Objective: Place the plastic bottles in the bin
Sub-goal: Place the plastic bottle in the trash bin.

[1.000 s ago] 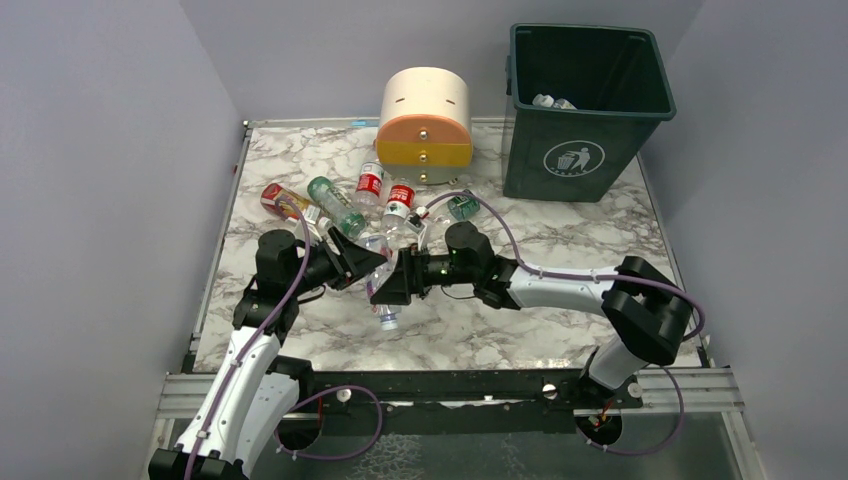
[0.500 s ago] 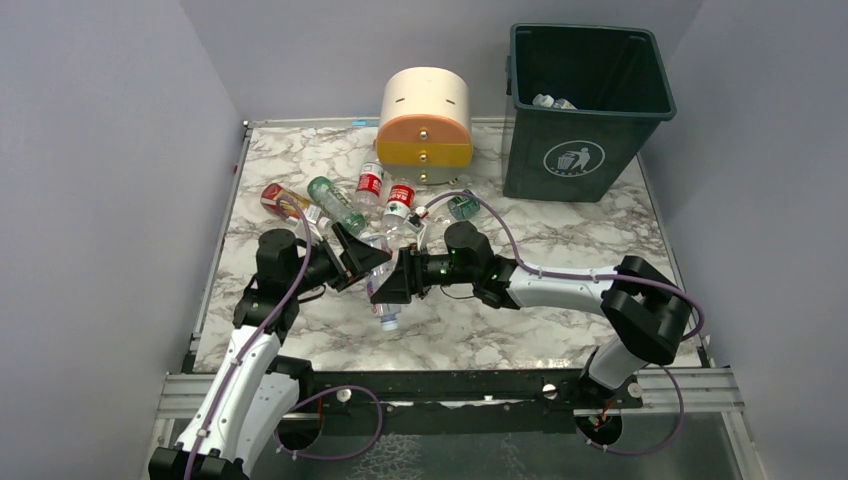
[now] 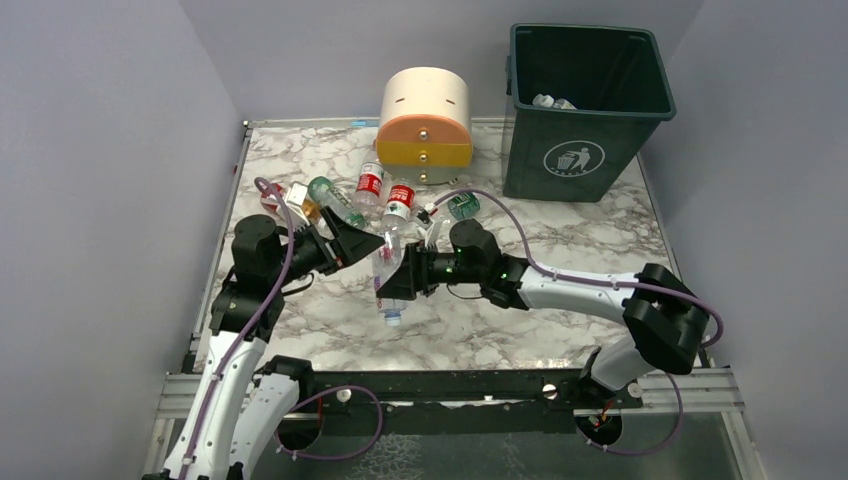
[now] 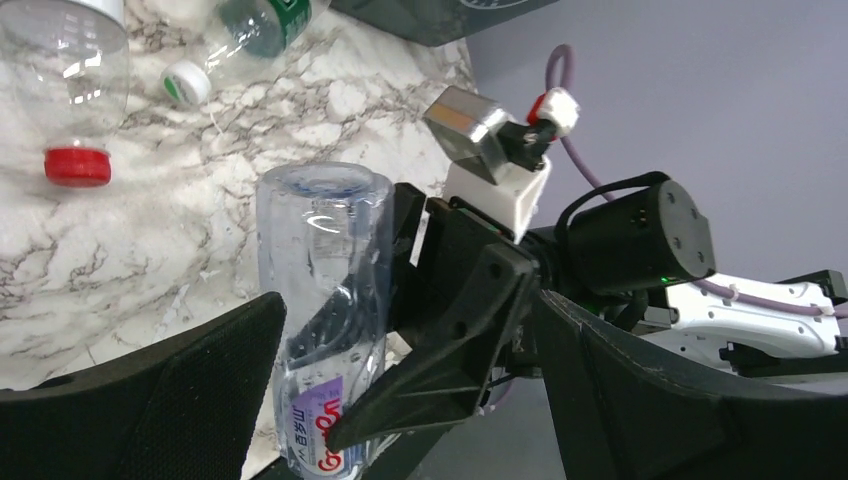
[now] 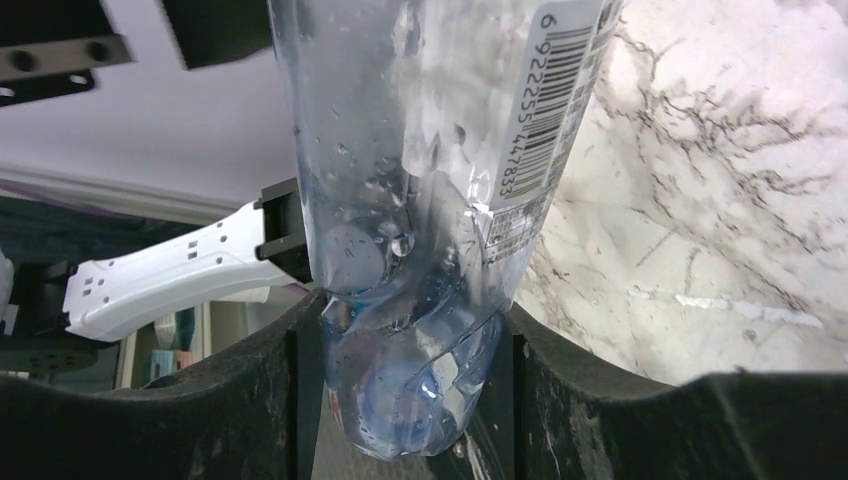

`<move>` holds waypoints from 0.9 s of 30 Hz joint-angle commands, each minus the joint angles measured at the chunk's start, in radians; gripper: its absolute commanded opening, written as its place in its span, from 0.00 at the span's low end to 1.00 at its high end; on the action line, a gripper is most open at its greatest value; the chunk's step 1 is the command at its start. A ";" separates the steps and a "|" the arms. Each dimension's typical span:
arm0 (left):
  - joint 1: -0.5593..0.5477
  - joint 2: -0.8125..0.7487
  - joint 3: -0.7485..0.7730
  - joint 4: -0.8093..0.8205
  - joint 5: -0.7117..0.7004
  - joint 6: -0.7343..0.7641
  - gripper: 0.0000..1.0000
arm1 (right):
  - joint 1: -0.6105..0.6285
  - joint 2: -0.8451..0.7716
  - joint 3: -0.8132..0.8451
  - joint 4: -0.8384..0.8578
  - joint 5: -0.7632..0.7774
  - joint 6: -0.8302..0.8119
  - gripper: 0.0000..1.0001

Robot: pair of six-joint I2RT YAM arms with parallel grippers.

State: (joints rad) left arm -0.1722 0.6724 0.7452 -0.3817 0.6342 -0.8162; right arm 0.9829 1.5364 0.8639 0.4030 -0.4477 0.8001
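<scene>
While the right gripper clamps both fingers tight on a clear plastic bottle with a blue cap, the bottle's long axis runs almost straight from the far side of the white marble-patterned table to the near side. Its capped neck points at the arm bases and its flat bottom faces the far wall. It sits near the table's middle, well apart from the dark green square plastic bin at the far right corner. Whether it touches the marble I cannot tell.

The left gripper stands wide open just beside the bottle's far end, its fingers flanking the bottle without touching it. A second ago those fingers were closed on this bottle from the left; they have since let go, and the left arm has risen. The right fingers, looser then, have now closed on it. The bottle itself has barely shifted.

Other plastic bottles lie in a loose cluster farther back.
</scene>
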 commanded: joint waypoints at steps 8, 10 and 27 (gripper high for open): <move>-0.002 -0.042 0.073 -0.072 -0.027 0.030 0.99 | -0.068 -0.199 -0.015 -0.255 0.112 -0.054 0.54; -0.002 -0.041 0.070 -0.072 -0.027 0.032 0.99 | -0.097 -0.236 -0.009 -0.292 0.112 -0.069 0.54; -0.002 -0.018 0.038 -0.057 -0.018 0.042 0.99 | -0.349 -0.341 0.260 -0.531 0.079 -0.248 0.54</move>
State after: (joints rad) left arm -0.1722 0.6502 0.8024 -0.4557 0.6220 -0.7910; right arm 0.6849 1.2034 1.0412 -0.0761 -0.3523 0.6113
